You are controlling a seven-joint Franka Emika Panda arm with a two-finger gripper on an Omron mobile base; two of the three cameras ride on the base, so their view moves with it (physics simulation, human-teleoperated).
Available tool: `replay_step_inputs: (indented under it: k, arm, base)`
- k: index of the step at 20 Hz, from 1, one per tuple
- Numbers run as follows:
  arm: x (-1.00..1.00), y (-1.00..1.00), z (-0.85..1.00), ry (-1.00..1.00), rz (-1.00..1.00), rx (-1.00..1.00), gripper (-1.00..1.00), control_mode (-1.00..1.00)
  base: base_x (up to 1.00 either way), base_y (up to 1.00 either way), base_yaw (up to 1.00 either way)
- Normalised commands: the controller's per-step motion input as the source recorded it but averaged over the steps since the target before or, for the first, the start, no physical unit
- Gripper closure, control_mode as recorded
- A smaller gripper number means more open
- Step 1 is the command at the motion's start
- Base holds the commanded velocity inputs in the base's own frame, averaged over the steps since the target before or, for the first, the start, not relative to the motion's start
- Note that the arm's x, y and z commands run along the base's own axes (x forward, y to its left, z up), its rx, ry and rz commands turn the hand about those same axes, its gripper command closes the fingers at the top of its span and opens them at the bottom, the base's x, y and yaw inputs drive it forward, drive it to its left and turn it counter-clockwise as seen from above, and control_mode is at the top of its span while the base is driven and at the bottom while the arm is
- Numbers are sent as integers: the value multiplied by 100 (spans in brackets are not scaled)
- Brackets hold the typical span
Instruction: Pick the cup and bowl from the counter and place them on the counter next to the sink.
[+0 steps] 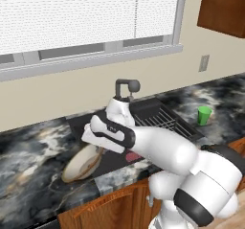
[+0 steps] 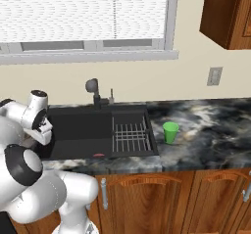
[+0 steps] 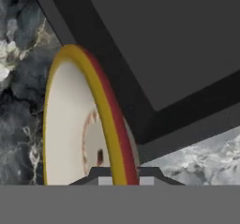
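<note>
green cup (image 1: 204,115), tan-rimmed cream bowl (image 1: 82,164), black white-veined marble counter (image 1: 28,161), black sink (image 2: 83,130).

tilted bowl (image 1: 82,164); upright green cup (image 1: 204,115)

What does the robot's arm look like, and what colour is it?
The arm is smooth, shiny white, made of fat rounded tube sections. Dark grey-black bands and caps mark its joints, like the big round one near the base. The end effector is a blocky white piece. No cables or writing are visible.
</note>
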Motion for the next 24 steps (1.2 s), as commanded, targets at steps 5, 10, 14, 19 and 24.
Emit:
replay_step_inputs:
  k: [5, 10, 14, 19, 24]
  arm:
    - [12, 13, -19, -14, 0, 27, 100, -100]
    - [0, 23, -8, -25, -1, 27, 100, -100]
    - [0, 53, -32, -8, -5, 8, 100, -100]
    - [0, 55, -5, -3, -7, 0, 100, -100]
    - [0, 23, -6, 2, -12, 0, 100, -100]
  base:
    - [0, 0, 0]
    - [0, 0, 0]
    - [0, 0, 0]
    - [0, 0, 0]
    - [0, 0, 0]
